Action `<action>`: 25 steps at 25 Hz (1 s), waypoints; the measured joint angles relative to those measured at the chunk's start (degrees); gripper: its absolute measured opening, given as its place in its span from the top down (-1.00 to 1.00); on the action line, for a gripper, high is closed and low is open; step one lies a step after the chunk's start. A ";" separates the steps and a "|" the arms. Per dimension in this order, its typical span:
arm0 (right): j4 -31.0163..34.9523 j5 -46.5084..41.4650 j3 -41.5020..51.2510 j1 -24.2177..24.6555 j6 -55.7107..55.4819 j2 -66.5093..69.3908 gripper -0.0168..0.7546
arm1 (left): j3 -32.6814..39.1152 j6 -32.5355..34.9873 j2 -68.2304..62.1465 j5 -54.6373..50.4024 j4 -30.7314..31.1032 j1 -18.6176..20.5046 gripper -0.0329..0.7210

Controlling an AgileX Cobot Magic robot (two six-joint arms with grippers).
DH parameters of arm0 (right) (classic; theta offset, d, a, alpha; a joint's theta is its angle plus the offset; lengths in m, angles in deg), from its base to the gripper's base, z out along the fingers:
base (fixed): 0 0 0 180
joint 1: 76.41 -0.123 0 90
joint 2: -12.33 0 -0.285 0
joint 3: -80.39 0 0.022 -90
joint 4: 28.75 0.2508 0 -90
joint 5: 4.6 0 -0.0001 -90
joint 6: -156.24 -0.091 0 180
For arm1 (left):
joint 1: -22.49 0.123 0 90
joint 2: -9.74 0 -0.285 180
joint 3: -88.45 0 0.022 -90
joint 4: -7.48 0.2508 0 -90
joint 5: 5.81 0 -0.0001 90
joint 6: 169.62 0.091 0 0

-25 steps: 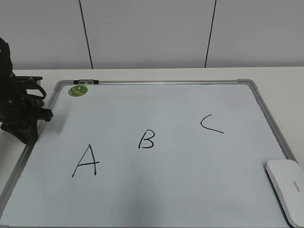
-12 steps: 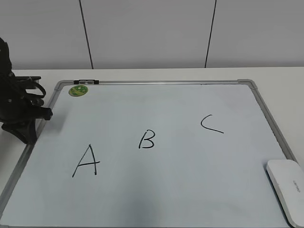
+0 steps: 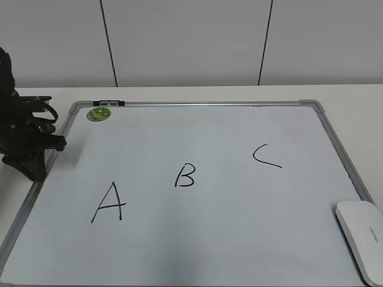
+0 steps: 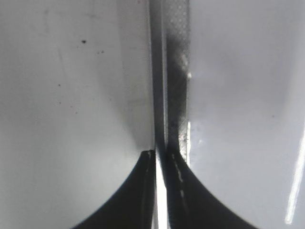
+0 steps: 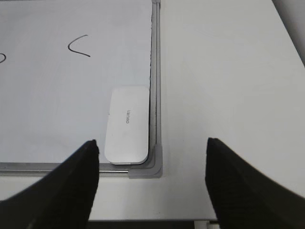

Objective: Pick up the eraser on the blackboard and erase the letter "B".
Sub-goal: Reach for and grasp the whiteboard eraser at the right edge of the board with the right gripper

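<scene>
A: L to R, pls. What's seen at the left?

B: The left gripper [image 3: 29, 156] is parked at the left edge of the blackboard [image 3: 197, 104], over the frame. In the left wrist view the fingers are seen pressed nearly together w/ only a sliver between; nothing is held.

A: Then the board?

B: A green sticker [image 3: 98, 113] is seen at the far-left corner. The "A" [image 3: 108, 202] is drawn near-left, the letter "B" [image 3: 185, 175] approx. mid-board, the "C" [image 3: 266, 156] further right. All marks are intact, so no wiping is judged done.

A: And the eraser?

B: The eraser [image 3: 361, 238] is found lying flat in the near-right corner, its right side tucked against the frame. In the right wrist view its long axis is seen running along that frame edge, near to far.

A: Right gripper?

B: The right gripper [image 5: 151, 179] is spread wide, empty, and not seen in the exterior view. The eraser [image 5: 127, 124] is placed just ahead, slightly left of centre between the fingers. The right arm is judged much nearer; the fingers are already set across the short width.
</scene>
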 joint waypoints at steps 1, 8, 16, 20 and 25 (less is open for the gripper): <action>0.10 0.00 -0.53 0.00 0.00 2.45 -0.39 | 0.00 0.00 0.00 0.00 -0.12 0.00 0.84; 1.17 0.40 -4.48 -0.20 0.34 19.77 -0.39 | 0.00 0.00 0.00 -0.13 -0.47 0.08 0.84; 2.70 0.97 -4.60 -0.24 0.34 24.17 -0.39 | -0.11 0.00 0.00 -0.23 -0.59 0.08 0.84; 3.82 0.97 -4.60 -0.24 0.34 25.96 -0.39 | -0.11 0.00 0.00 -0.25 -0.59 0.08 0.84; 5.57 0.97 -4.60 -0.24 0.45 30.01 -0.39 | -0.11 0.00 0.00 -0.25 -0.59 0.08 0.84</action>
